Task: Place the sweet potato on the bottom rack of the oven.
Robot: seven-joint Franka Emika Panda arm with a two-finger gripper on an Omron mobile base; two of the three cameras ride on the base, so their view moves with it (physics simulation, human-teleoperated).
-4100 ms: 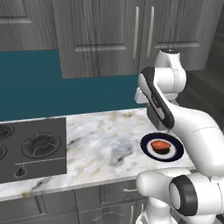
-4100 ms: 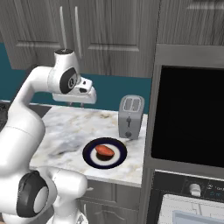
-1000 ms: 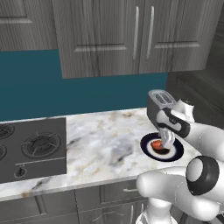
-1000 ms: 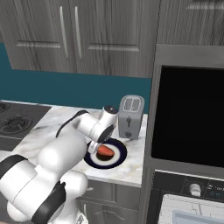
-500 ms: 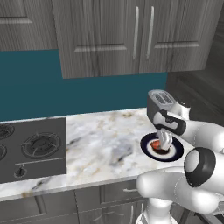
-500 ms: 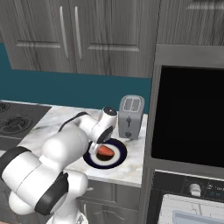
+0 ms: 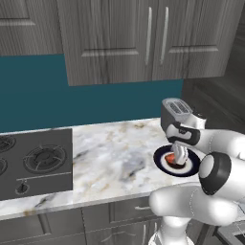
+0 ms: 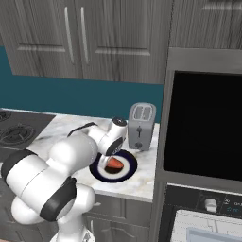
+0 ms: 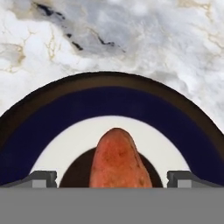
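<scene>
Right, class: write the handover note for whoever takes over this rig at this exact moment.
Gripper: open, down over the plate, one of its fingers on each side of the sweet potato; not closed on it yet.
Sweet potato: lies on the plate on the marble counter, next to the toaster.
Oven: to the right of the counter, upper door shut.
Done: approach to the sweet potato.
Left: grasp it, lift it, set it on the bottom rack.
</scene>
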